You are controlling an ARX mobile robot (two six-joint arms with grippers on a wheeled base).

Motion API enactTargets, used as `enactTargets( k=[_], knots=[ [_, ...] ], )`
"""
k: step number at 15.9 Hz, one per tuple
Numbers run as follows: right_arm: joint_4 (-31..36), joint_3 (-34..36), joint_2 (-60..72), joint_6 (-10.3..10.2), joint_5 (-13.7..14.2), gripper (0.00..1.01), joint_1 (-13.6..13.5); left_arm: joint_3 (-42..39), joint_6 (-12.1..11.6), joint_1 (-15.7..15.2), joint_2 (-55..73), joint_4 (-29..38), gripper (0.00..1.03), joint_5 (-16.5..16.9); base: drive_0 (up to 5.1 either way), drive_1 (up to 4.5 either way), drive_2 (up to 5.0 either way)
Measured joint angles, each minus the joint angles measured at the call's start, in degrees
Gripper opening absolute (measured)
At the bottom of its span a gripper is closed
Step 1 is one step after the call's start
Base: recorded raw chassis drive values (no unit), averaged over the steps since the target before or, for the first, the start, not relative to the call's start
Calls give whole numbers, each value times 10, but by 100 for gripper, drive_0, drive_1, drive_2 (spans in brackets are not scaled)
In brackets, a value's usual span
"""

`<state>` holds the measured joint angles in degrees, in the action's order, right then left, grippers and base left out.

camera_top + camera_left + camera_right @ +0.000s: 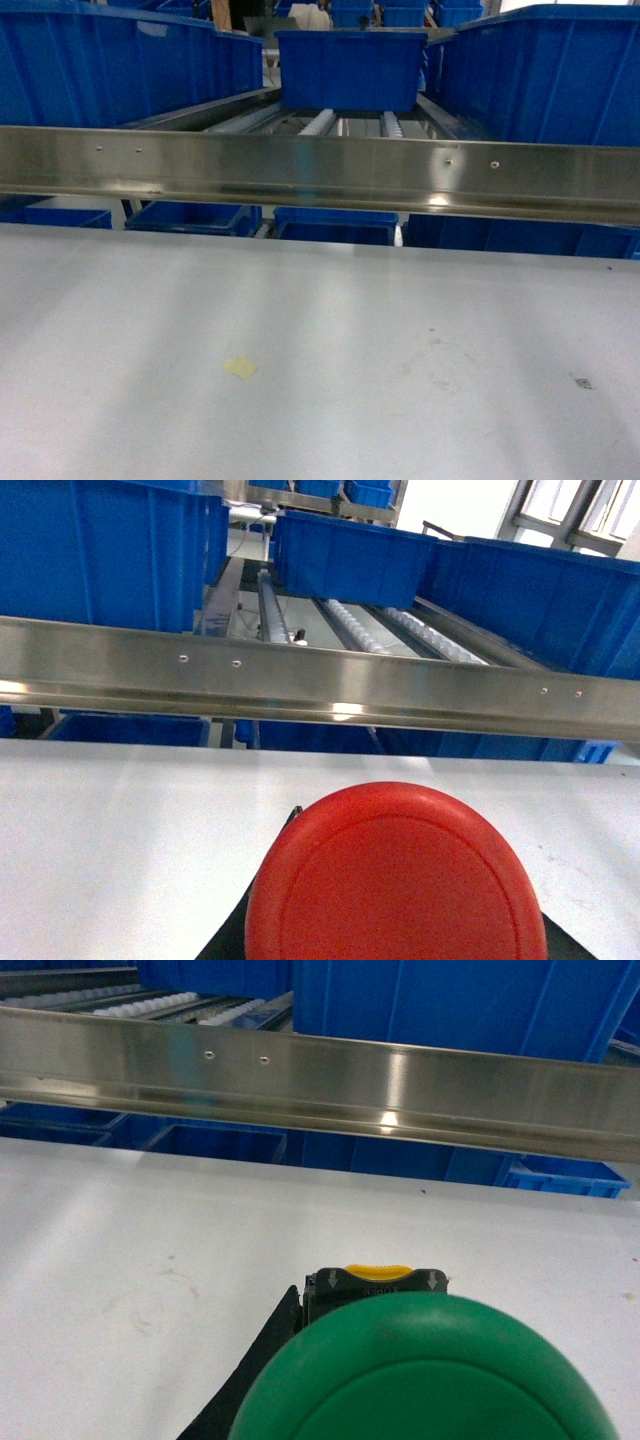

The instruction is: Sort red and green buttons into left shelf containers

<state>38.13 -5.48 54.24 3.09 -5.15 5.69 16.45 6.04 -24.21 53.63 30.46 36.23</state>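
The red button (395, 875) fills the bottom of the left wrist view, its round cap facing the camera. My left gripper (400, 945) is shut on it, and dark fingers (262, 905) show at either side of the cap. The green button (420, 1380) fills the bottom of the right wrist view, its dark base with a yellow tab (375, 1280) showing above the cap. My right gripper (415, 1430) is shut on it. Both hang over the white table. The left shelf container (110, 65), a big blue bin (90, 550), stands behind the steel rail. Neither gripper shows in the head view.
A steel rail (320, 175) runs across the table's far edge. Behind it are roller tracks (320, 122), a middle blue bin (350, 65) and a right blue bin (550, 70). Lower blue bins (335, 222) sit under the rail. A yellow scrap (240, 367) lies on the table (400, 300).
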Motion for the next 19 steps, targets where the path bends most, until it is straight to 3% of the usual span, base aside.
enactTargets(
  k=[10,19],
  knots=[
    [1,0,-1,0,0,27,0,0,0,0,-1,3,24,0,-480,132,342],
    [0,0,-3,0,0,27,0,0,0,0,-1,0,24,0,-460,392,82]
  ],
)
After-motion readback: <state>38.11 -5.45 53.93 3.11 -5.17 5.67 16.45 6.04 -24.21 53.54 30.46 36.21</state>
